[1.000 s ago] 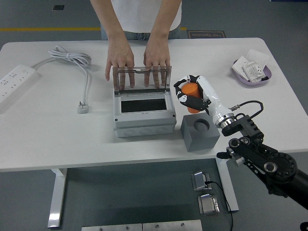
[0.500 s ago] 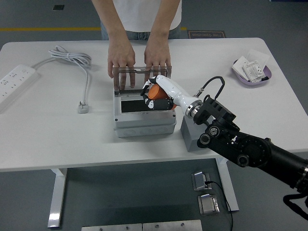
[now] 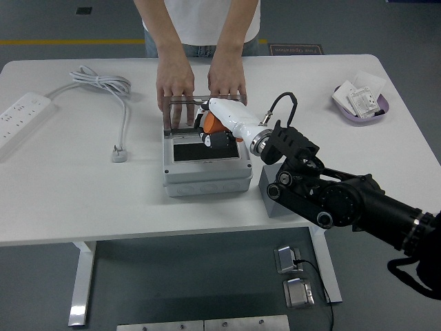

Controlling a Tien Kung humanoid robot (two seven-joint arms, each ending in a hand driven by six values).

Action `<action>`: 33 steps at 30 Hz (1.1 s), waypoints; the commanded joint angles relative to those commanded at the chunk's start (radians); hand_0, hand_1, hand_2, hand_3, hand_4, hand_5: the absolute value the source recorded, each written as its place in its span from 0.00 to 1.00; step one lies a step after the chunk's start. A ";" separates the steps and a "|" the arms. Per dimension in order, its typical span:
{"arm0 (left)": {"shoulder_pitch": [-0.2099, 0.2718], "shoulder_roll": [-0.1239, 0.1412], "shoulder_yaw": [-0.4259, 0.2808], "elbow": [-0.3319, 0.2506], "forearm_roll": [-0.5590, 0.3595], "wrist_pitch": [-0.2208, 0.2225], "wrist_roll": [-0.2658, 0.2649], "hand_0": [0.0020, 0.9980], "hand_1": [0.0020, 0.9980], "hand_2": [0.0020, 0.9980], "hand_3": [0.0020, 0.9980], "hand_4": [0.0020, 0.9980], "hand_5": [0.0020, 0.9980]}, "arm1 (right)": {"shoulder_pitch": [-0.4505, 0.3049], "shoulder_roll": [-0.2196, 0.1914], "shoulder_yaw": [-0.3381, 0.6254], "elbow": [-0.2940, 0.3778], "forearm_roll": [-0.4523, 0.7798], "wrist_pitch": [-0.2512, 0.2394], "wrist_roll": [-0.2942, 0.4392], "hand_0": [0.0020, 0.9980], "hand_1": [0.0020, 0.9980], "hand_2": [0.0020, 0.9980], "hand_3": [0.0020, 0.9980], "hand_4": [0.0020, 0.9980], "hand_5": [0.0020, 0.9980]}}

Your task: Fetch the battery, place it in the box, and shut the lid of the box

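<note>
My right hand [image 3: 213, 131] is shut on the orange battery [image 3: 211, 124] and hovers over the open grey box [image 3: 205, 165], above its dark opening [image 3: 193, 152]. The box's clear lid [image 3: 204, 110] stands upright at the back. A person at the far side has both hands [image 3: 175, 86] behind the lid. My black right arm [image 3: 331, 196] crosses in front of the grey holder block [image 3: 270, 189] and hides most of it. The left arm does not appear.
A white power strip [image 3: 22, 115] and coiled cable with plug [image 3: 120, 153] lie at the left. A purple dish [image 3: 360, 103] with small packets sits at the far right.
My right hand has carried the battery from above the grey block leftward to over the box opening. The person's hands stay behind the lid.
</note>
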 joint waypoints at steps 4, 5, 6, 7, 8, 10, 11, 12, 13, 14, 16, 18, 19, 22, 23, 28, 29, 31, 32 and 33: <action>-0.004 -0.002 -0.004 0.000 0.008 -0.002 0.002 0.64 0.71 0.62 0.60 0.61 0.13 | 0.010 0.017 -0.032 -0.037 0.021 -0.031 0.019 0.12 0.21 0.28 0.31 0.00 0.00; -0.005 -0.003 -0.005 0.000 0.011 -0.002 0.002 0.64 0.71 0.62 0.60 0.61 0.13 | 0.011 0.021 -0.039 -0.043 0.026 -0.039 0.023 0.12 0.22 0.28 0.34 0.00 0.00; -0.005 -0.003 -0.007 -0.001 0.014 -0.003 0.003 0.64 0.71 0.62 0.60 0.61 0.13 | 0.012 0.025 -0.046 -0.050 0.032 -0.046 0.027 0.12 0.22 0.28 0.34 0.00 0.00; -0.006 -0.003 -0.008 -0.001 0.016 -0.003 0.004 0.64 0.71 0.62 0.60 0.61 0.13 | 0.013 0.027 -0.050 -0.053 0.035 -0.051 0.029 0.12 0.22 0.28 0.34 0.00 0.00; -0.007 -0.004 -0.010 -0.001 0.019 -0.003 0.004 0.64 0.71 0.62 0.60 0.61 0.13 | 0.013 0.030 -0.055 -0.058 0.041 -0.060 0.033 0.12 0.22 0.28 0.34 0.00 0.00; -0.009 -0.004 -0.009 -0.001 0.020 -0.004 0.004 0.64 0.71 0.62 0.60 0.61 0.13 | 0.012 0.035 -0.061 -0.065 0.053 -0.077 0.043 0.12 0.22 0.28 0.34 0.00 0.00; -0.010 -0.004 -0.009 -0.001 0.021 -0.004 0.004 0.64 0.71 0.62 0.60 0.61 0.13 | 0.012 0.036 -0.063 -0.068 0.058 -0.084 0.047 0.13 0.22 0.29 0.35 0.00 0.00; -0.011 -0.004 -0.009 -0.001 0.022 -0.005 0.004 0.64 0.71 0.62 0.60 0.61 0.13 | 0.012 0.037 -0.062 -0.072 0.061 -0.091 0.054 0.13 0.22 0.29 0.35 0.00 0.00; -0.012 -0.004 -0.009 -0.001 0.023 -0.005 0.004 0.64 0.71 0.62 0.60 0.61 0.13 | 0.011 0.037 -0.061 -0.075 0.064 -0.097 0.062 0.13 0.22 0.29 0.35 0.00 0.00; -0.013 -0.004 -0.010 -0.001 0.024 -0.005 0.004 0.64 0.71 0.62 0.60 0.61 0.13 | 0.011 0.038 -0.060 -0.078 0.065 -0.102 0.068 0.13 0.22 0.29 0.35 0.00 0.00; -0.016 -0.005 -0.011 -0.001 0.029 -0.006 0.005 0.64 0.71 0.62 0.60 0.61 0.13 | 0.010 0.039 -0.058 -0.084 0.066 -0.116 0.084 0.13 0.22 0.29 0.35 0.00 0.00; -0.018 -0.007 -0.013 -0.001 0.033 -0.008 0.005 0.64 0.71 0.62 0.60 0.61 0.13 | 0.008 0.040 -0.057 -0.087 0.061 -0.133 0.098 0.14 0.23 0.30 0.37 0.00 0.00; -0.019 -0.007 -0.013 -0.001 0.034 -0.008 0.005 0.64 0.71 0.62 0.60 0.61 0.13 | 0.008 0.040 -0.058 -0.088 0.060 -0.136 0.101 0.14 0.23 0.30 0.37 0.00 0.00; -0.022 -0.008 -0.015 -0.001 0.038 -0.010 0.006 0.64 0.71 0.62 0.60 0.61 0.13 | 0.005 0.041 -0.060 -0.089 0.056 -0.136 0.108 0.14 0.23 0.30 0.37 0.00 0.00; -0.022 -0.009 -0.015 -0.001 0.039 -0.010 0.006 0.64 0.71 0.62 0.60 0.60 0.13 | 0.004 0.041 -0.061 -0.089 0.056 -0.134 0.110 0.31 0.32 0.40 0.51 0.42 0.13; -0.023 -0.009 -0.022 -0.001 0.047 -0.011 0.007 0.64 0.71 0.62 0.60 0.60 0.13 | -0.002 0.039 -0.071 -0.089 0.073 -0.125 0.116 0.31 0.32 0.40 0.51 0.42 0.13; -0.022 -0.009 -0.024 -0.001 0.049 -0.012 0.008 0.64 0.71 0.62 0.60 0.61 0.13 | -0.003 0.038 -0.073 -0.090 0.078 -0.124 0.117 0.39 0.40 0.47 0.54 0.45 0.13; -0.021 -0.008 -0.027 -0.001 0.053 -0.012 0.008 0.64 0.71 0.62 0.60 0.61 0.13 | -0.006 0.037 -0.074 -0.090 0.085 -0.121 0.119 0.39 0.40 0.47 0.54 0.45 0.13; -0.021 -0.008 -0.029 -0.001 0.054 -0.012 0.009 0.64 0.71 0.62 0.60 0.61 0.13 | -0.007 0.036 -0.075 -0.090 0.087 -0.119 0.120 0.39 0.40 0.47 0.54 0.45 0.13; -0.021 -0.008 -0.030 -0.001 0.055 -0.013 0.009 0.64 0.71 0.62 0.60 0.61 0.13 | -0.009 0.036 -0.075 -0.089 0.088 -0.116 0.120 0.39 0.40 0.47 0.54 0.45 0.13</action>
